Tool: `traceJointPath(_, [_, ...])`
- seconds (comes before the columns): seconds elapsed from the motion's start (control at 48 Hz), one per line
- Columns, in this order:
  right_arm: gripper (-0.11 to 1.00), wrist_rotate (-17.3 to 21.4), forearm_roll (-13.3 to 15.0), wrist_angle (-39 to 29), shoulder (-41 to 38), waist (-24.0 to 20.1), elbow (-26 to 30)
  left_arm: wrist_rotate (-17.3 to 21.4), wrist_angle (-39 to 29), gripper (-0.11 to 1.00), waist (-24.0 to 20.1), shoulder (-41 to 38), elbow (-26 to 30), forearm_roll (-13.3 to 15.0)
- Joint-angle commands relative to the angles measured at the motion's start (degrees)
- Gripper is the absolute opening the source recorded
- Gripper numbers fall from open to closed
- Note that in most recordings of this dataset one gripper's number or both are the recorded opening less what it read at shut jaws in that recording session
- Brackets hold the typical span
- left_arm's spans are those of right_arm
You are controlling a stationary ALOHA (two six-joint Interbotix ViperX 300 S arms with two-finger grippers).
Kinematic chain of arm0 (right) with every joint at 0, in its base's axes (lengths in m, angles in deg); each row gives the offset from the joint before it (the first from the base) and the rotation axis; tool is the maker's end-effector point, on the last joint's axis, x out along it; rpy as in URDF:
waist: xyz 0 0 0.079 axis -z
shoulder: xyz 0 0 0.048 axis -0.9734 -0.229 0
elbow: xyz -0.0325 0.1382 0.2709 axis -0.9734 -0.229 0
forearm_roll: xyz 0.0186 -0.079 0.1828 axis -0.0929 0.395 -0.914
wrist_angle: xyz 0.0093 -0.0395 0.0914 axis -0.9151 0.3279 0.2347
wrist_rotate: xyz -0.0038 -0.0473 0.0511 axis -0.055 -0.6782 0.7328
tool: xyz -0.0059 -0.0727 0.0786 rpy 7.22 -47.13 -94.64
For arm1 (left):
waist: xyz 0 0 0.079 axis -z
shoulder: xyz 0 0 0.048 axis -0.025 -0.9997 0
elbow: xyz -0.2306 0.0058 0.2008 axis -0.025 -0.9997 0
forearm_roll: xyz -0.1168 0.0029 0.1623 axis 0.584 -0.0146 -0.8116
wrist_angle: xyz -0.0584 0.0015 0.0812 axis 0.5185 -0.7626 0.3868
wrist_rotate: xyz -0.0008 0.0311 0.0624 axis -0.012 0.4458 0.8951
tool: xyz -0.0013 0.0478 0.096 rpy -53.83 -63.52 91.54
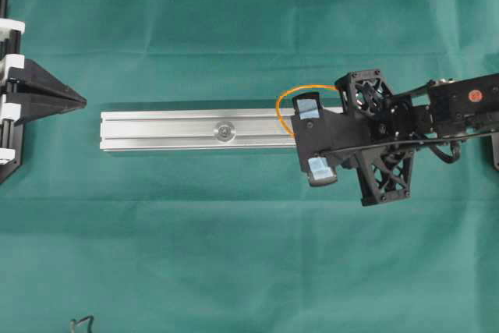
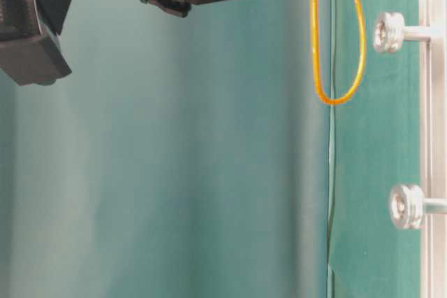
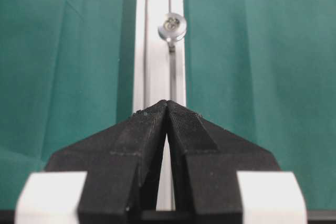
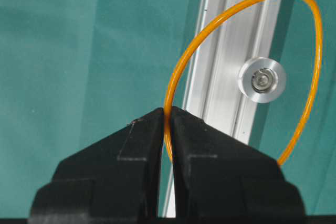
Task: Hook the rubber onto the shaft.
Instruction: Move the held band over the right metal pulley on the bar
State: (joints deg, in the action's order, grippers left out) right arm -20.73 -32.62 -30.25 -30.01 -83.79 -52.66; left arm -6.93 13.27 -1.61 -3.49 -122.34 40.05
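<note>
The right gripper point(image 4: 167, 124), jaws closed to a pinch on one strand, is holding the rubber point(image 4: 220, 22) as a light, limp, stretchy loop hanging open above the rail point(image 1: 195, 129) around the near shaft point(image 4: 262, 80), while the left gripper point(image 3: 167, 109) is resting closed and empty.

Overhead, table-level, two wrist close-ups

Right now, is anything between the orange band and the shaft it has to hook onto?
Nothing visible. The thin orange rubber band, pinched in the right gripper, hangs as an open loop near the round silver shaft on the aluminium rail, not yet hooked on it.
</note>
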Motion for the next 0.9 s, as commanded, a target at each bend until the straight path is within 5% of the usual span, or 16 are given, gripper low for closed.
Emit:
traceJointPath(0.0, [0.07,0.1,-0.1,0.4,0.6,-0.4,0.5,-0.1,0.3,0.02,-0.2,-0.4,1.8,-0.2])
traceJointPath(0.876, [0.07,0.2,-2.3,2.3,-1.0,-3.3,0.5,-0.1,0.3,0.02,-0.1,-0.4,1.8,-0.1])
